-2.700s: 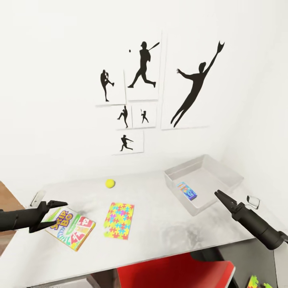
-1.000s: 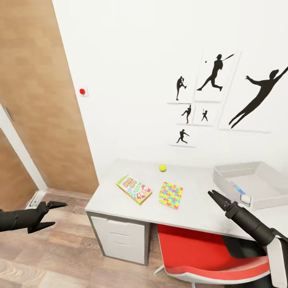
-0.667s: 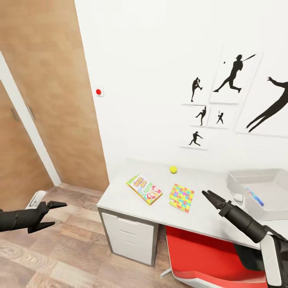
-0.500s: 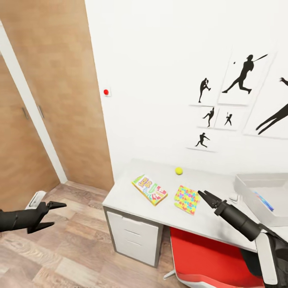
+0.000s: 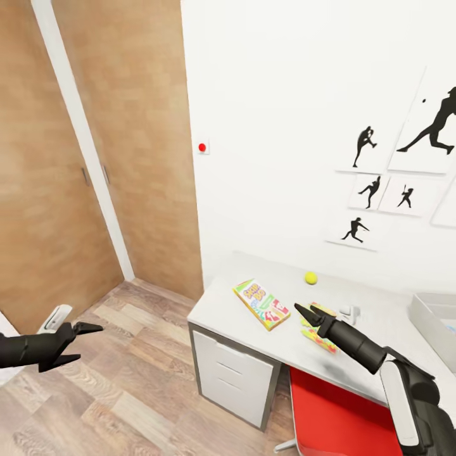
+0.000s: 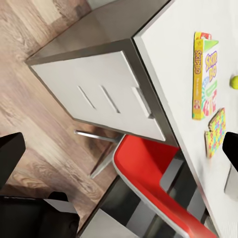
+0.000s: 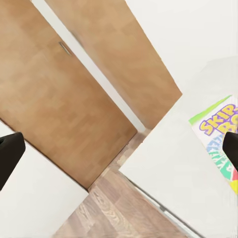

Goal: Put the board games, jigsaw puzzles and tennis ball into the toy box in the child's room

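Skip-Bo board game (image 5: 261, 304) flat near the table (image 5: 253, 329) front edge, lower centre; tennis ball (image 5: 311, 277) behind, jigsaw puzzle (image 5: 318, 339) beside, partly hidden. Right gripper (image 5: 303, 313) over the puzzle, fingers slightly parted, empty. Left gripper (image 5: 84, 343) lower left over bare wooden floor (image 5: 126, 392), fingers spread, empty, well apart from the table.

Wood-grain floor (image 5: 126, 386), matt table (image 5: 240, 304)

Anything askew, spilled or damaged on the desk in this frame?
Nothing stands out. The Skip-Bo game box lies flat on the table, angled to its edge; the tennis ball sits apart from it, and the jigsaw puzzle lies flat beside the box.
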`<state>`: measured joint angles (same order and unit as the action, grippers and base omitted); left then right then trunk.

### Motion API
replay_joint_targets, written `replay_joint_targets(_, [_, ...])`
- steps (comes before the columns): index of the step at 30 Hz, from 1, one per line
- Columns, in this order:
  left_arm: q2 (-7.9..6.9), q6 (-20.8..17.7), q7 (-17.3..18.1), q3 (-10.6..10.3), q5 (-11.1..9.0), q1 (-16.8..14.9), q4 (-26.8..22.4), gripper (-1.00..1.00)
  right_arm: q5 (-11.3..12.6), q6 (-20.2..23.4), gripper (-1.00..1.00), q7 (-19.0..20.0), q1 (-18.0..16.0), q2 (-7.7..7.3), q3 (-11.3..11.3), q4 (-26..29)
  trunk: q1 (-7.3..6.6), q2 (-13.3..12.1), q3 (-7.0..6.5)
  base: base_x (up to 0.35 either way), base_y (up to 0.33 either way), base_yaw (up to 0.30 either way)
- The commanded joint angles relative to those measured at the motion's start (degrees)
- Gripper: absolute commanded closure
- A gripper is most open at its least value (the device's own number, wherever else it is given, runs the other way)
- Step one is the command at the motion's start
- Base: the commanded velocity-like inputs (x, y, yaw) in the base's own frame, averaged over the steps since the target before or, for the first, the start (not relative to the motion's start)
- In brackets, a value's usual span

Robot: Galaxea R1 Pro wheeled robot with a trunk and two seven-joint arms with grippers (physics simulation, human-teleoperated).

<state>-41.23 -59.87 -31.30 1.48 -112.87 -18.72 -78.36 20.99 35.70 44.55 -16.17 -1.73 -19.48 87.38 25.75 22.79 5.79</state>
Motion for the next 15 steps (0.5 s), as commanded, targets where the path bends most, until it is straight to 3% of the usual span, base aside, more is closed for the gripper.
replay_joint_targets(1, [0.01,-0.13,-0.6,0.01,-0.25,-0.09,0.0,-1.0,0.31,0.42,-1.0,-1.01,-0.05,0.01,0.58,0.0,0.04,0.13,0.1,0.0,0.0,0.28])
replay_joint_targets(5, [0.22,0.06,-0.66,0.01,3.47,-0.09,0.03,-1.0,0.44,0.76,-1.0,-8.32,-0.08,0.05,4.55,-0.21,0.04,0.13,-0.04,0.0,0.0,0.28])
replay_joint_targets(9, [2.19,0.28,-0.71,0.28,10.61,-0.34,0.14,-1.0,0.66,1.1,-1.0,-17.33,-0.1,0.06,9.19,-0.39,0.04,0.13,-0.17,0.0,0.0,0.28])
replay_joint_targets(15, [4.58,0.42,-0.86,0.68,18.99,-0.65,0.43,-1.0,0.88,1.21,-1.0,-22.71,-0.09,0.06,13.41,-0.44,0.04,0.13,-0.37,0.0,0.0,0.28])
